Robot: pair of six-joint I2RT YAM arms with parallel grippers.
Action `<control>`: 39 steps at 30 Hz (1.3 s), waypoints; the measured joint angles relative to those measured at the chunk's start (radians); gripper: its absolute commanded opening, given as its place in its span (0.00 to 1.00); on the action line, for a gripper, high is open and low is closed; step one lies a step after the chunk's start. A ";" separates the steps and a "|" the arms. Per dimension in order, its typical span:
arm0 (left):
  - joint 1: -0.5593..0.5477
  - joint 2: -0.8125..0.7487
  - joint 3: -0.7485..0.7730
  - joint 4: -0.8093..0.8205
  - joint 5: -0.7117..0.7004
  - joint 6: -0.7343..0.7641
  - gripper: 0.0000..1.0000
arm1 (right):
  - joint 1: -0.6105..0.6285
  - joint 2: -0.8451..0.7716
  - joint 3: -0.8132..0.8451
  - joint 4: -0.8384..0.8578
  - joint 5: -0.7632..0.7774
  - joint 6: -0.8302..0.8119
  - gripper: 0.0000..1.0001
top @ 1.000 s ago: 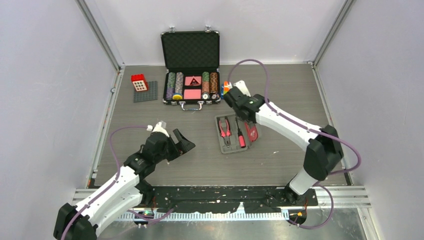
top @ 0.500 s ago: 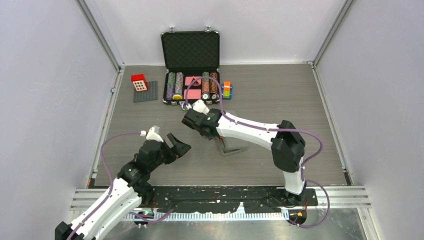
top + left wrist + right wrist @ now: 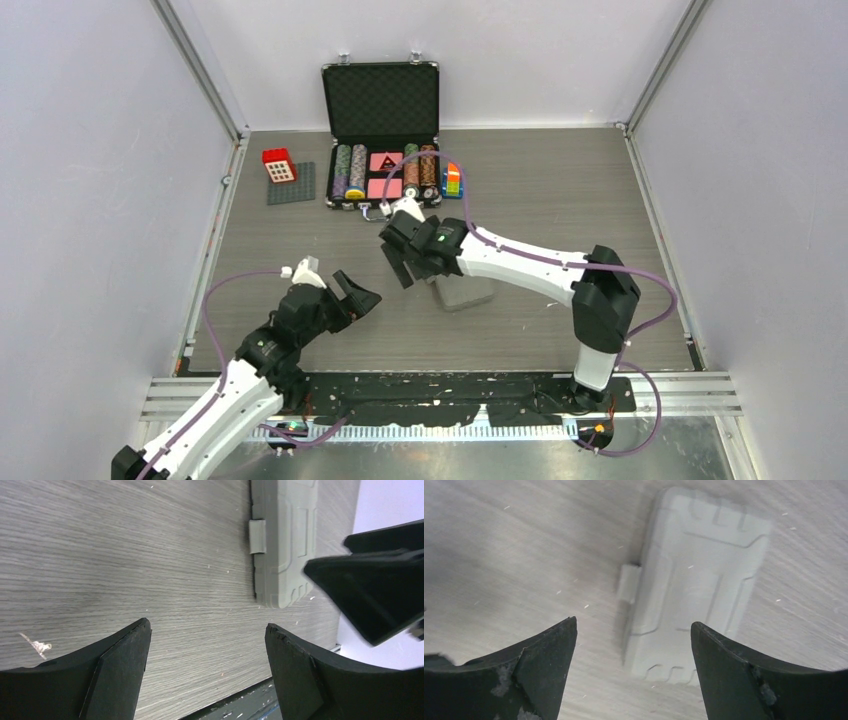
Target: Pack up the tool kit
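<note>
Tool kit (image 3: 465,292): grey case, which I see lying flat and shut near the middle of the counter, partly under my right arm.
Counter (image 3: 560,200): grey wood grain, carrying everything.
Black case (image 3: 381,100): open at the far edge, with chips in rows.
Right claw (image 3: 631,625): spread wide, holding nothing, hanging over the kit's latch side.
Left claw (image 3: 207,625): also wide and empty, low over bare counter, near the kit's left side but apart from it.
Latch (image 3: 630,583): small tab on the kit's long edge.
</note>
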 measured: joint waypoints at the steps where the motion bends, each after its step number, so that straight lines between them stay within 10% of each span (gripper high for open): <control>1: 0.000 0.017 0.000 0.000 0.000 0.000 0.84 | -0.017 -0.005 -0.005 0.006 0.011 -0.005 0.97; 29: 0.000 0.127 0.016 0.052 0.043 0.002 0.84 | -0.061 0.278 0.013 0.042 0.234 -0.067 1.00; 39: 0.000 0.100 0.016 0.052 0.043 0.002 0.83 | -0.018 0.300 -0.032 0.083 0.345 -0.059 0.62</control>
